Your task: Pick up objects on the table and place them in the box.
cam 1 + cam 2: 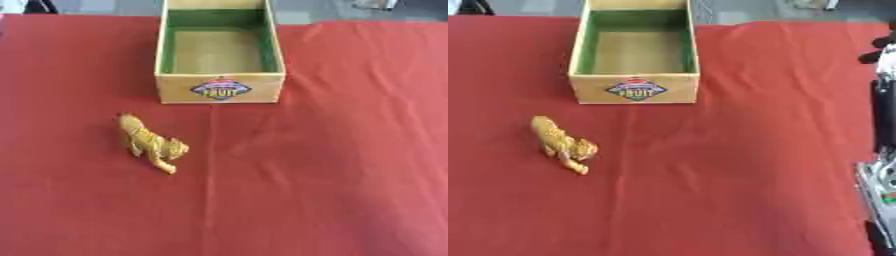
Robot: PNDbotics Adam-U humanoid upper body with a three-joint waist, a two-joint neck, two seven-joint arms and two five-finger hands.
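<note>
A yellow-orange toy animal (150, 142) with stripes lies on the red tablecloth, left of centre and in front of the box. The wooden box (220, 88) stands at the far middle, open on top, with green inner walls and a "FRUIT" label on its front; nothing shows inside it. Only part of my right arm and hand (884, 65) shows, black and silver, along the right edge of the right eye view, far from the toy and the box. My left hand is in neither view.
The red cloth (332, 175) covers the whole table and has a few soft folds near the middle. A grey floor shows beyond the far edge.
</note>
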